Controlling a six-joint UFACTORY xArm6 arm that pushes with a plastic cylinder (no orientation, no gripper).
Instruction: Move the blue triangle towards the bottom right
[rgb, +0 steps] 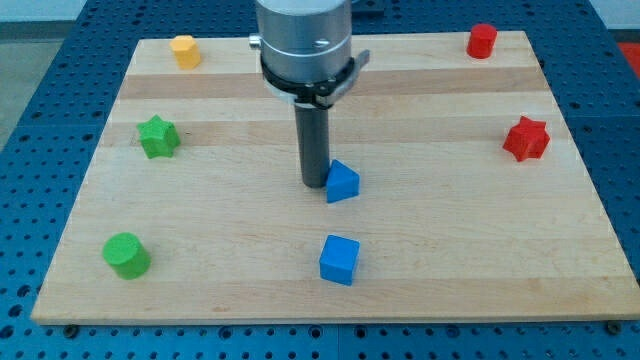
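- green cylinder far to the view's left of my tip and lower, near the desk's bottom-left corner. not involved.
- green star well to the left of my tip, a bit higher in the view. not involved.
- yellow block, shape hard to call, up-left of my tip near the desk's top edge.
- my tip sits mid-desk, rod upright under the grey arm housing. there's no claw on this rig, just a bare rod, so nothing opens, narrows or holds anything.
- blue triangle is just to the view's right of my tip, touching or nearly so; can't tell for sure if there's a sliver of gap. roughly level with the tip, maybe a hair lower.
- key relation: tip is on the triangle's left side, target direction is bottom right. so tip looks decently placed for a rightward shove, but for the downward part i'd judge it wants to be more up-left of the block first.
- blue cube below my tip and slightly right, apart from the triangle. risk call: a push straight down could run the triangle into it; a diagonal should pass to its right.
- red cylinder-ish block far up-right of my tip, near the top edge.
- red star far right of my tip, slightly higher. clear of a down-right path, i'd guess.
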